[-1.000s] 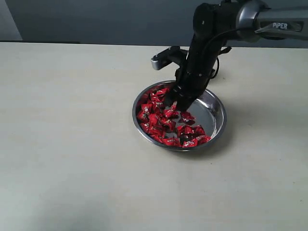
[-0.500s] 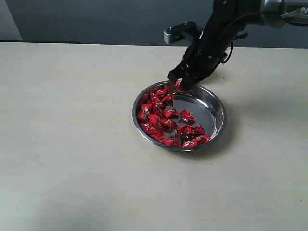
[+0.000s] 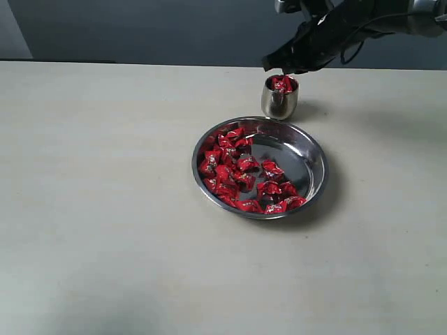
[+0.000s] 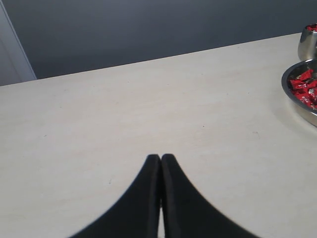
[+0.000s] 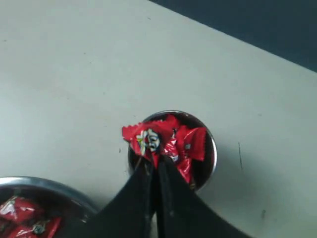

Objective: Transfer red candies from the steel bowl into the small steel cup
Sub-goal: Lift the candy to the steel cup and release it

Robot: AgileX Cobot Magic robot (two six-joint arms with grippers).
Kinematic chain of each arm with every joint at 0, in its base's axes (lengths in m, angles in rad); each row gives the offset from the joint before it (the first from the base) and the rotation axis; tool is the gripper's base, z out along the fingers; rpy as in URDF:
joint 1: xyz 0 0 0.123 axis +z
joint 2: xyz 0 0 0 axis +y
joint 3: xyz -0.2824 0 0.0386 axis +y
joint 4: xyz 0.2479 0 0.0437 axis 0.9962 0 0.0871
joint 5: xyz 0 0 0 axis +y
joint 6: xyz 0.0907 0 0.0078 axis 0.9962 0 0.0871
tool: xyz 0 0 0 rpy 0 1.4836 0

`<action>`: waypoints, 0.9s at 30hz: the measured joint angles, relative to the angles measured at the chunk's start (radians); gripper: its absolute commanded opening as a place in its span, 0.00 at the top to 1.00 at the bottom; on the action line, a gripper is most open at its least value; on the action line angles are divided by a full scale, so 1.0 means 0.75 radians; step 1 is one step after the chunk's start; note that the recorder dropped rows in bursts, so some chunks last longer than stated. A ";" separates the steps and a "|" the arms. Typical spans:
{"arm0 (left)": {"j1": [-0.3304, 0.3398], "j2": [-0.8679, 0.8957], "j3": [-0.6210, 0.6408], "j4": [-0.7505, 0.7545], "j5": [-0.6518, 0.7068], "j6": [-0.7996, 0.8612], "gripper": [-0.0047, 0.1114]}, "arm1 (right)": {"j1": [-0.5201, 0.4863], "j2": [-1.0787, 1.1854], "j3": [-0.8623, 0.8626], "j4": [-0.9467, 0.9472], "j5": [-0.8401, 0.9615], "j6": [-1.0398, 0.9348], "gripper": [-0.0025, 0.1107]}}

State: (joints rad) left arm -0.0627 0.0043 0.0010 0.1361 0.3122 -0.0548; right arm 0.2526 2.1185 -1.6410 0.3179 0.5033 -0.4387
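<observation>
The steel bowl sits mid-table with many red candies heaped on its left half. Just behind it stands the small steel cup, with red candies showing at its mouth. My right gripper hovers directly over the cup, shut on a red candy that hangs above the cup's rim. In the right wrist view the bowl's edge shows near the fingers. My left gripper is shut and empty over bare table, with the bowl and cup far to its side.
A pale table stretches wide to the left and front of the bowl. A dark wall runs behind the table's far edge.
My right gripper has lifted out of the bowl with a candy and moved back and up to above the cup. The cup, hidden behind the arm before, is now visible.
</observation>
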 measured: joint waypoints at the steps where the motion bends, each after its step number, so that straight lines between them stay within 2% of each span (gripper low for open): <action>1: 0.000 0.000 0.000 0.000 0.000 0.000 0.96 | 0.000 0.016 0.000 0.000 -0.019 -0.011 0.98; 8: 0.000 0.000 0.000 0.000 0.000 0.000 0.96 | -0.005 0.108 -0.015 0.003 -0.126 -0.032 0.98; 21: 0.000 0.000 0.000 0.000 0.000 0.000 0.96 | -0.008 0.121 -0.033 0.011 -0.104 -0.024 0.97; 25: 0.000 0.000 0.000 0.000 0.000 0.000 0.96 | -0.008 0.121 -0.033 0.011 -0.104 -0.002 0.76; 27: 0.000 0.000 0.000 0.000 0.000 0.000 0.96 | -0.008 0.121 -0.033 0.011 -0.104 0.003 0.74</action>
State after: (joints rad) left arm -0.0627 0.0043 0.0010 0.1361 0.3122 -0.0548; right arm 0.2467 2.2094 -1.6657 0.3264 0.4253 -0.4364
